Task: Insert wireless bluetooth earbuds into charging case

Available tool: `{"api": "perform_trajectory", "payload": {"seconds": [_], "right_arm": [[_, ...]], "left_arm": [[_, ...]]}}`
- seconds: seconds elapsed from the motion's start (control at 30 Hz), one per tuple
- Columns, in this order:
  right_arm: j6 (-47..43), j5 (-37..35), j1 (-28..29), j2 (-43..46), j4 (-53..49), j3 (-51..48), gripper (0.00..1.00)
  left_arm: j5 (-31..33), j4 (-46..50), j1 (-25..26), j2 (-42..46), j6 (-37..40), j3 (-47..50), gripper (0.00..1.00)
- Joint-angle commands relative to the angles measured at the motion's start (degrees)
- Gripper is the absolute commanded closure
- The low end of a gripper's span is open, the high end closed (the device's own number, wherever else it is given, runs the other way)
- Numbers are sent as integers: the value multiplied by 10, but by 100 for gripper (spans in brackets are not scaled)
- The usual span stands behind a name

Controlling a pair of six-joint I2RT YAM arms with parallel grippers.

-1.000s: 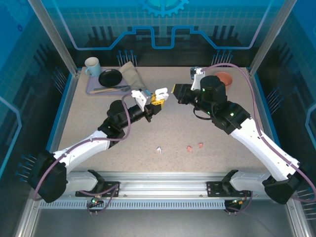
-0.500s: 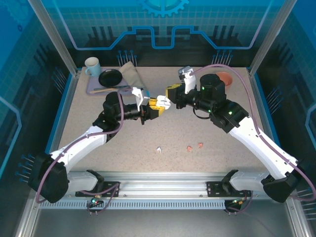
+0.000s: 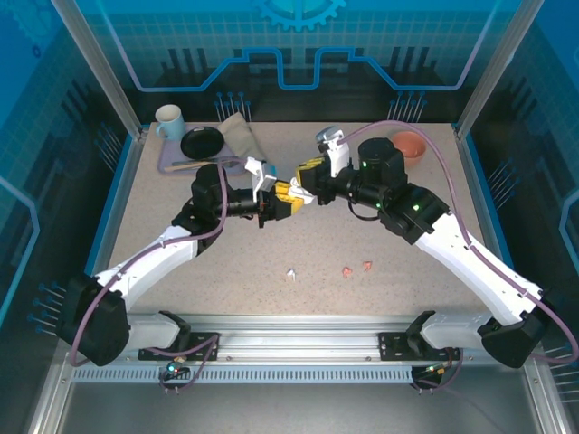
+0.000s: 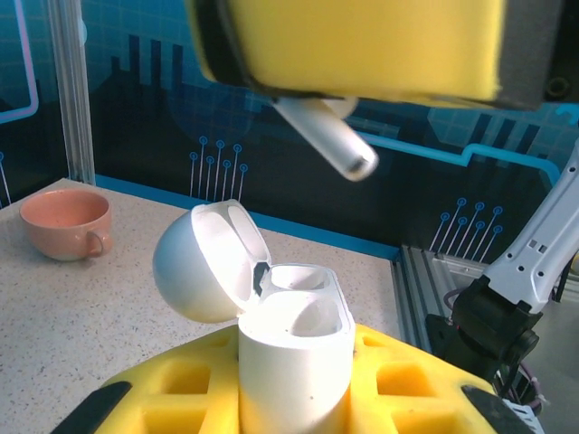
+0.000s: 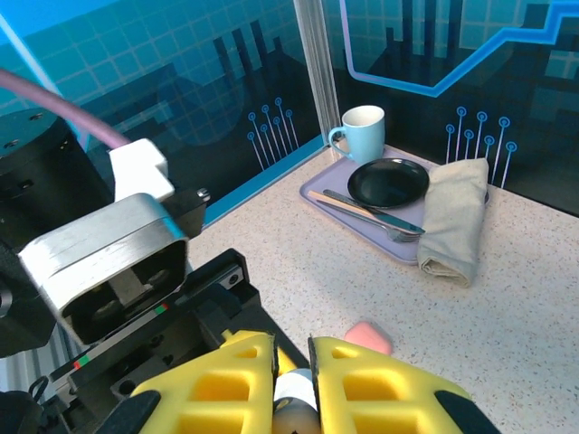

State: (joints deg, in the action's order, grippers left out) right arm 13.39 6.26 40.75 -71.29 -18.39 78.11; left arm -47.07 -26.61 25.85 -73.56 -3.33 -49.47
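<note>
Earbud pinched in right claw above charging case gripped in left claw, lid open in left wrist view.

Legible text, labels, brands, numbers: none can be read on any surface. Sole sign-like mark: a pale gear emblem printed on the blue back panel, flanked by circuit-style line graphics. No lettering accompanies it.

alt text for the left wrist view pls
The left hand grips an open white charging case, lid tipped back, while the right hand holds a white earbud above it, stem angled down. A salmon cup sits on the table.
</note>
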Motion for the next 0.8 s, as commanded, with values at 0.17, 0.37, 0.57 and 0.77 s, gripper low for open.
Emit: {"api": "perform_trajectory", "payload": {"seconds": [0.17,0.37,0.57,0.77], "right_arm": [[-14,-22,20,-7,9,-1,91],[-16,-41,26,-16,13,-1,91],[-17,-63,28,-21,17,-4,91],[-16,-73,30,-23,21,-10,91]], "left_arm": [[-18,-57,-12,-7,-42,-18,100],[-19,-61,-12,-6,-46,-20,100],[-20,-65,-12,-4,-50,-19,100],[-21,-67,-12,-1,-51,-18,100]]}}
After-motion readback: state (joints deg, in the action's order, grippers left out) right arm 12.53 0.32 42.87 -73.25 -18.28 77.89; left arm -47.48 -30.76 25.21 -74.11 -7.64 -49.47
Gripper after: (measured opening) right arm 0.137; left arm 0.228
